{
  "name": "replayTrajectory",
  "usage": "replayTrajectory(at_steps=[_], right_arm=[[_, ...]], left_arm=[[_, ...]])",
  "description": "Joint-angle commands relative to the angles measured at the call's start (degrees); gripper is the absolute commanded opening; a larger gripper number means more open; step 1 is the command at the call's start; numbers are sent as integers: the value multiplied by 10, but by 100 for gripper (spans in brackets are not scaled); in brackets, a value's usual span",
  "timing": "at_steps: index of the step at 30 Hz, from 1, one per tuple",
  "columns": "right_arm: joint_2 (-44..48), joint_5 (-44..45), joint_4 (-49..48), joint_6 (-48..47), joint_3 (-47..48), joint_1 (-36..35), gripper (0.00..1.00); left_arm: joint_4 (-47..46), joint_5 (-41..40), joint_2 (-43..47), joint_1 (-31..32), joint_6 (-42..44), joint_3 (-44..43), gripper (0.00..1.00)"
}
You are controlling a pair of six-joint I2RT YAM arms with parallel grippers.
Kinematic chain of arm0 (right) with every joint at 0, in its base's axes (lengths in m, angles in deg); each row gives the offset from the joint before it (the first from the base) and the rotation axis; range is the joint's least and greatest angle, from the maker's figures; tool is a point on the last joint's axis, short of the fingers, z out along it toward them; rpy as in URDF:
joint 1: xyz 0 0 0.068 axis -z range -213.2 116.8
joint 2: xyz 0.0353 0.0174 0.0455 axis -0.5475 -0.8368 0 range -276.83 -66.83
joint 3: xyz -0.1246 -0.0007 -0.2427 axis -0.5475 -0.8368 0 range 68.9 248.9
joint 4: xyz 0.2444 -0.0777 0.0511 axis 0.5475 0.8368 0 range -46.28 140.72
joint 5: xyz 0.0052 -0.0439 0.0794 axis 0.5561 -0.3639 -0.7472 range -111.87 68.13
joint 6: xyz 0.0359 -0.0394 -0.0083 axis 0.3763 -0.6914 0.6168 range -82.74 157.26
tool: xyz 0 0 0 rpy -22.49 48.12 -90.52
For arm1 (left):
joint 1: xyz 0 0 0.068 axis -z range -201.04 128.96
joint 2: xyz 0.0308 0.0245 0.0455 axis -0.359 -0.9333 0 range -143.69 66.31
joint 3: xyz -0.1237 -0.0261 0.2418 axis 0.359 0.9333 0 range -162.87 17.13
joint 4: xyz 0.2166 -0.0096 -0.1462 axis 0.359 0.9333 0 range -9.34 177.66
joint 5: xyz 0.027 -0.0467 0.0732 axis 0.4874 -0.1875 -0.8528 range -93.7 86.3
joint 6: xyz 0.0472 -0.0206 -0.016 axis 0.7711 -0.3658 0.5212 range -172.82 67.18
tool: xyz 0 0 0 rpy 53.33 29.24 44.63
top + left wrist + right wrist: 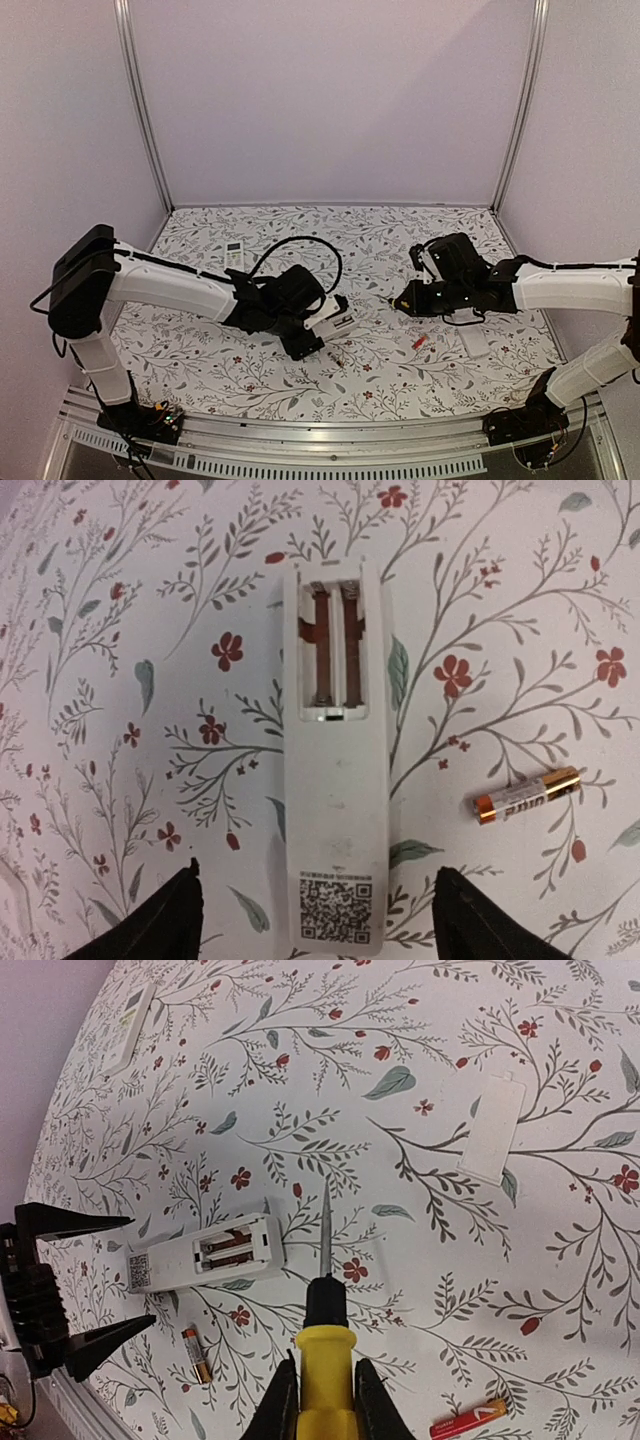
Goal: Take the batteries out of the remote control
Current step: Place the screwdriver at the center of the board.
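Observation:
The white remote (335,810) lies face down, its battery bay (333,645) open, showing two brown-red channels with no battery that I can make out. It also shows in the right wrist view (205,1252) and the top view (337,318). An orange-and-dark battery (525,794) lies loose beside it on the table, also in the right wrist view (196,1354). A red battery (468,1420) lies farther right (418,342). My left gripper (315,868) is open, straddling the remote's QR-code end. My right gripper (322,1400) is shut on a yellow-handled screwdriver (325,1355), its tip just right of the remote.
The detached white battery cover (493,1125) (476,343) lies on the floral table top, under my right arm. A second small remote (234,254) lies at the back left. Walls close the table on three sides.

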Motion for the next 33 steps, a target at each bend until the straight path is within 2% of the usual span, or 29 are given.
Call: replayTrajectory(at_steps=[1, 9, 13, 17, 22, 27, 33], right_arm=[[2, 30, -36, 21, -23, 4, 0], [-43, 56, -104, 33, -44, 4, 0], [-63, 48, -152, 30, -47, 4, 4], [-87, 47, -164, 26, -48, 3, 6], [-109, 61, -165, 22, -54, 2, 10], [-117, 60, -164, 18, -50, 1, 27], [-109, 62, -162, 23, -49, -7, 56]], left_arm=[[-40, 18, 79, -51, -25, 9, 80], [-47, 61, 148, -206, -98, -9, 83], [-44, 64, 168, -278, -138, -13, 83], [-45, 68, 182, -318, -167, -10, 86], [-37, 70, 173, -334, -178, -16, 86], [-20, 49, 163, -334, -180, -25, 86], [-21, 47, 178, -334, -182, -22, 86]])
